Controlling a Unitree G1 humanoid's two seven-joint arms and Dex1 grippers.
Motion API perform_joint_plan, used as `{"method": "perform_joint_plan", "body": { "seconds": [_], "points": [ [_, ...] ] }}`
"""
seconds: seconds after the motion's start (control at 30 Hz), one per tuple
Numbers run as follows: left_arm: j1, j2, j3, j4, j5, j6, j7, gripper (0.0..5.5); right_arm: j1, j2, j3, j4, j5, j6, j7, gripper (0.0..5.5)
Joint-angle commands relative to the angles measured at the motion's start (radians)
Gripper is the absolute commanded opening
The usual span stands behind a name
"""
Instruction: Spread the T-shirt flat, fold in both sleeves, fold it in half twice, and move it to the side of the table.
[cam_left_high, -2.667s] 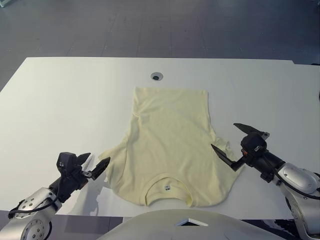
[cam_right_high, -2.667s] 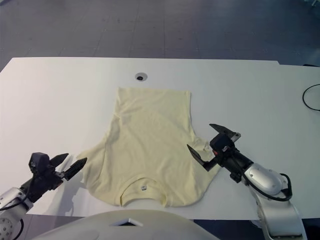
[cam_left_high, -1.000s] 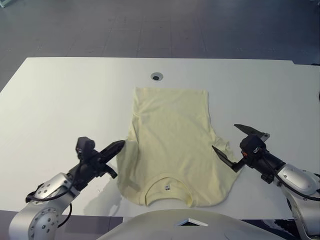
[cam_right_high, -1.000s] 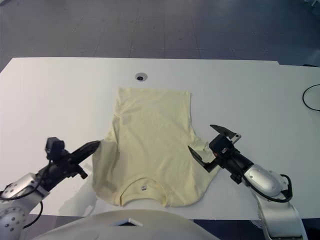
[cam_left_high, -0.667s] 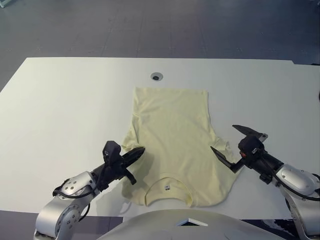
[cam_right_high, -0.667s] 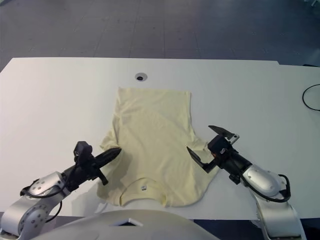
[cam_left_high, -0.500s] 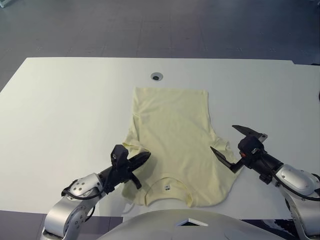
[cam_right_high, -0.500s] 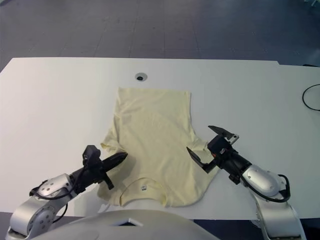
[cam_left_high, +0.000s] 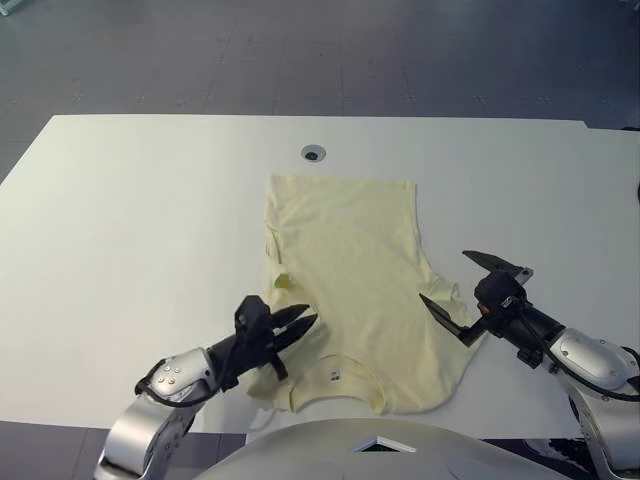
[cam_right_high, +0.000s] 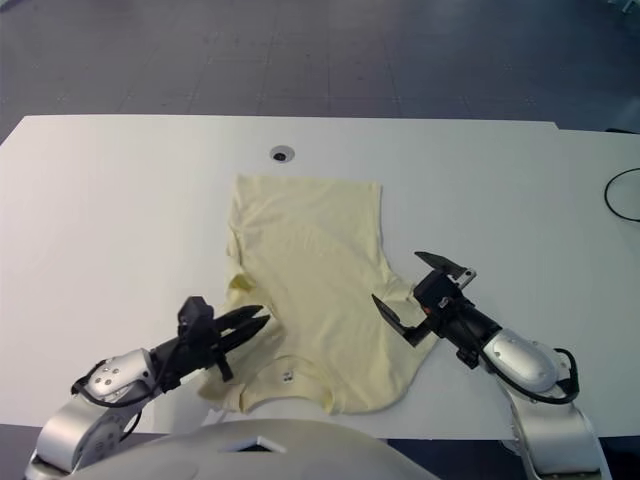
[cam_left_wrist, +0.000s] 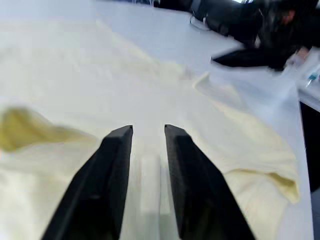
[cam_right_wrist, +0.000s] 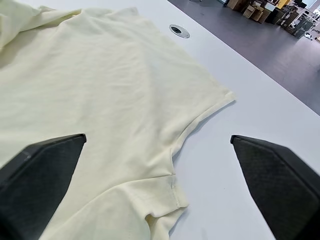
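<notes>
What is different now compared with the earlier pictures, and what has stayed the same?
The left gripper moved rightwards from the bare table onto the T-shirt, drawing the left sleeve along; that sleeve, spread outwards before, now lies folded over the body. This gripper's fingers are slightly apart. The right gripper, open, stayed at the shirt's right edge, and the shirt's body did not shift.

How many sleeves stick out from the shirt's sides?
1: the right sleeve, by the right gripper. The left sleeve lies folded onto the shirt near the left gripper.
</notes>
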Motion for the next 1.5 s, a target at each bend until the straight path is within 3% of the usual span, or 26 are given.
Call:
{"method": "perform_joint_plan", "body": {
  "seconds": [0.03, 0.13, 0.23, 0.4, 0.7, 1.1, 1.5],
  "points": [
    [0.031, 0.017, 0.084, -0.082, -0.134, 0.013, -0.035, 1.89, -0.006, -0.011, 0.004, 0.006, -0.002, 0.007, 0.007, 5.4],
    [0.008, 0.024, 0.16, -0.085, -0.213, 0.031, -0.024, 2.32, -0.006, -0.011, 0.005, 0.007, -0.003, 0.006, 0.008, 5.4],
    [-0.048, 0.036, 0.209, -0.002, -0.122, -0.014, 0.01, 2.81, -0.007, -0.011, 0.007, 0.008, -0.005, 0.005, 0.009, 5.4],
    [-0.107, 0.057, 0.14, 0.153, 0.122, -0.132, 0.016, 3.59, -0.007, -0.008, 0.009, 0.006, -0.007, 0.004, 0.008, 5.4],
    [-0.213, 0.066, 0.021, 0.355, 0.324, -0.276, -0.034, 2.15, -0.005, -0.005, 0.01, 0.005, -0.01, 0.001, 0.009, 5.4],
    [-0.391, 0.013, -0.035, 0.504, 0.43, -0.364, -0.009, 0.05, -0.003, -0.005, 0.016, 0.007, -0.01, 0.001, 0.011, 5.4],
    [-0.375, -0.025, -0.111, 0.488, 0.405, -0.34, -0.056, 0.02, -0.008, -0.008, 0.02, 0.017, -0.012, 0.0, 0.011, 5.4]
  ]
}}
